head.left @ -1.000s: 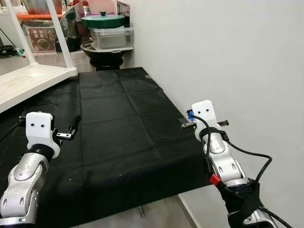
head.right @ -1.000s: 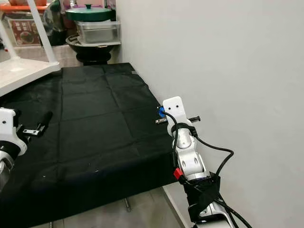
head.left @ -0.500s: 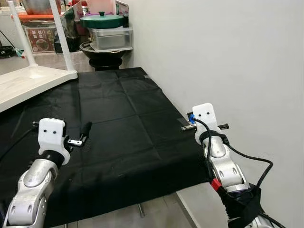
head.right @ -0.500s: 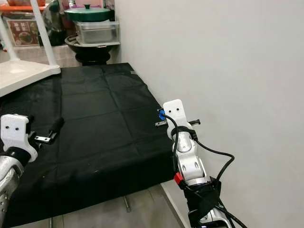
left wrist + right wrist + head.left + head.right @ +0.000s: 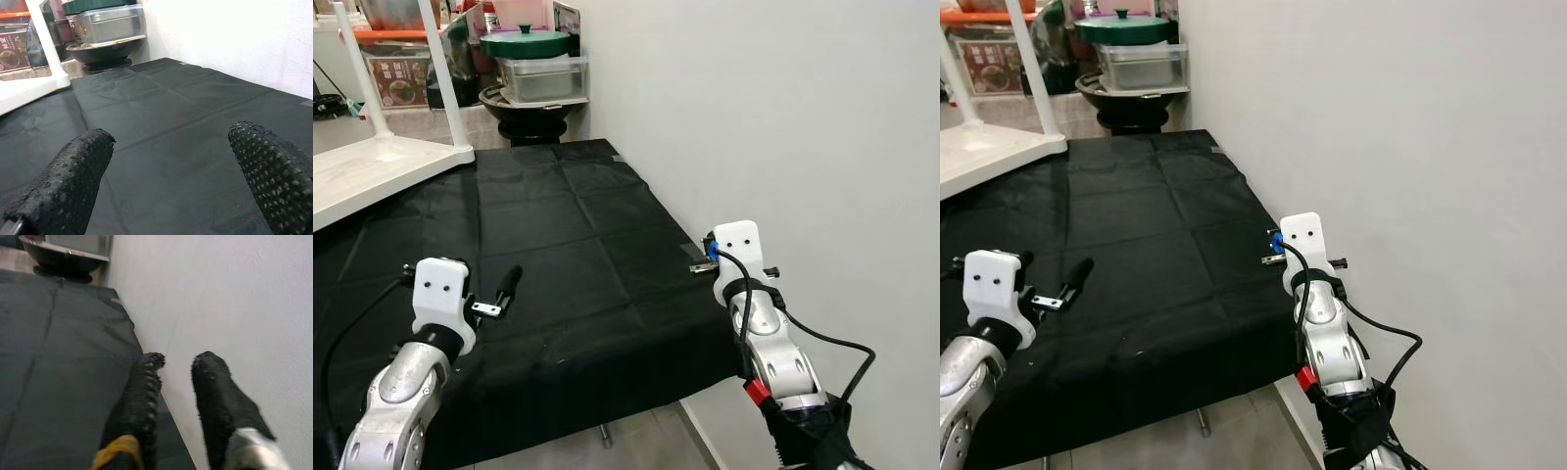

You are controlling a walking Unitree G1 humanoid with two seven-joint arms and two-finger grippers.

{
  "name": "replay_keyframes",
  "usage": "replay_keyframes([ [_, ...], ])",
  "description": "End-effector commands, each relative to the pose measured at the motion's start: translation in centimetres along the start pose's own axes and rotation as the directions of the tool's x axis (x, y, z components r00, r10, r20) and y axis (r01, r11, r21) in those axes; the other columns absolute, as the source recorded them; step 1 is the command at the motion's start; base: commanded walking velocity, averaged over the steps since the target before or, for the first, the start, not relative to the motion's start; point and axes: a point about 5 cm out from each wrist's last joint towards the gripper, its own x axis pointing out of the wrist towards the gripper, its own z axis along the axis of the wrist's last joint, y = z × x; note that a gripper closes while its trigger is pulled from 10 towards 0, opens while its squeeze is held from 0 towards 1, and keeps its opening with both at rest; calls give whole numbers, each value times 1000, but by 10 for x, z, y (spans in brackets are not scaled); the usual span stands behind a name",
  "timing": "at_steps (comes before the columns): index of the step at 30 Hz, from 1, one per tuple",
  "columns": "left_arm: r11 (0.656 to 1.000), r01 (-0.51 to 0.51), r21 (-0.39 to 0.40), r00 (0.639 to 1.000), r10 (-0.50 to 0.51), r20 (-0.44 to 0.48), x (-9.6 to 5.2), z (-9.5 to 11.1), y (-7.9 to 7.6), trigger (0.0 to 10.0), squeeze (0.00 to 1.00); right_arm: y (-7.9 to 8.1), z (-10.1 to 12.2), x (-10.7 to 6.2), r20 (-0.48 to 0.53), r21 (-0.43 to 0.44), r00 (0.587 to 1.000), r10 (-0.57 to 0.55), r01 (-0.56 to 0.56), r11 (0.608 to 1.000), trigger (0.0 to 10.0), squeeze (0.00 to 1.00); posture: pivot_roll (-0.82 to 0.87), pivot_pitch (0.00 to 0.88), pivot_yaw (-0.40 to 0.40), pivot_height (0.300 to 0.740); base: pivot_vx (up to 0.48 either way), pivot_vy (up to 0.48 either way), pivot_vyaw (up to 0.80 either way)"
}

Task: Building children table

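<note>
left gripper (image 5: 171, 161) wide open, empty | right gripper (image 5: 173, 382) slightly parted, empty | white table (image 5: 372, 171) far ahead-left: approach squarely

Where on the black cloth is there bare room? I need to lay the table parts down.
Most of the black cloth lies bare between the left gripper and the right gripper by the wall. The white table piece covers the far left corner.

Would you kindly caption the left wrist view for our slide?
Left gripper open above the black cloth, facing stacked pots by the wall.
</note>
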Motion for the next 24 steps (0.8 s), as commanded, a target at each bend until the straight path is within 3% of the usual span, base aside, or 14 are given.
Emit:
replay_keyframes([
  [1,1000,16,-4,1000,-16,-16,-3,-2,-7,10000,0,0,4,-2,35,33,999,14,-16,999,10000,1000,87,0,-48,740,0,0,0],
  [15,998,54,-37,998,-55,-25,-10,-4,-24,10000,0,6,8,-7,63,94,997,46,-52,994,10000,1000,94,0,-51,740,0,0,0],
  [24,995,73,-61,997,-74,-17,-13,-2,-32,10000,0,6,9,-5,52,102,998,29,-34,994,10000,1000,97,0,-52,740,0,463,0],
])
